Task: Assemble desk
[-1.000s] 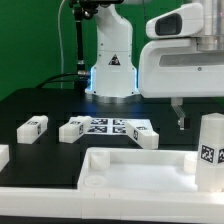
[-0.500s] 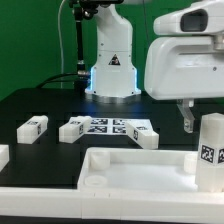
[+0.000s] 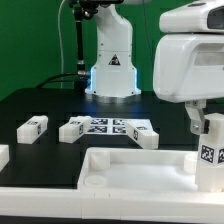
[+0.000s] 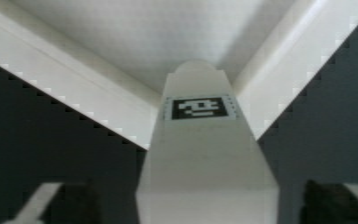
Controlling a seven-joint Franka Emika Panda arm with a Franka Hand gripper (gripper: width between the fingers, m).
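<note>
The white tabletop [image 3: 130, 165] lies upside down at the front, rim up. One white tagged leg [image 3: 210, 150] stands upright in its corner at the exterior view's right. My gripper [image 3: 203, 122] is open, just above and around that leg's top, one dark finger [image 3: 192, 118] showing beside it. In the wrist view the leg [image 4: 202, 150] rises between my fingers [image 4: 51, 205], dark gaps either side, with the tabletop rim [image 4: 87, 60] behind it. My gripper [image 4: 194, 205] holds nothing.
Loose legs lie on the black table: one [image 3: 33, 126] at the left, one [image 3: 72, 130] and one [image 3: 146, 139] by the marker board [image 3: 110, 126], another [image 3: 2, 155] at the left edge. The robot base [image 3: 111, 65] stands behind.
My gripper has turned in place over the upright leg. The parts on the table have not moved.
</note>
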